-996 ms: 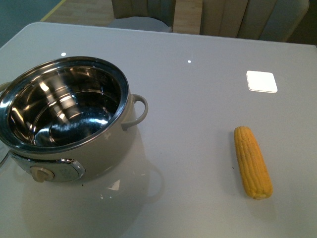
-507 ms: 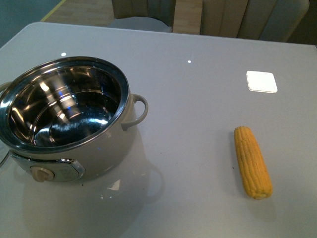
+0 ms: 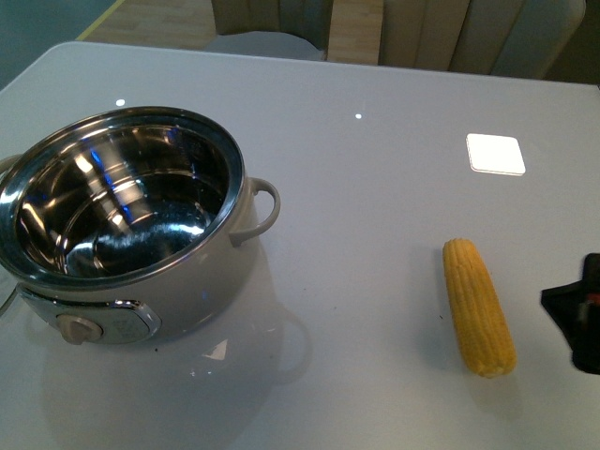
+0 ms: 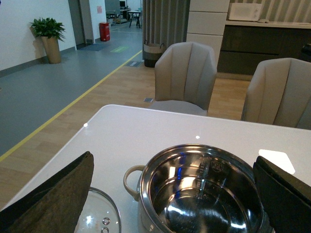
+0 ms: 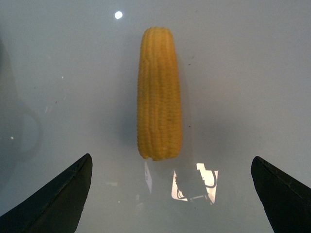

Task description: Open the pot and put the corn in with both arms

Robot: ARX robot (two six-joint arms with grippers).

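Steel-lined and uncovered, the pot (image 3: 131,225) has our left gripper (image 4: 172,162) near it, fingers spread wide and empty. The glass lid (image 4: 99,216) beside the pot is half cut off. Well right of the pot lies the corn (image 3: 478,305), ungripped. Farther right, our right gripper (image 5: 170,194) gapes empty. We fear the round cob may roll on the glossy table (image 3: 375,187) or snag the pot's rim. The front view crops that gripper.
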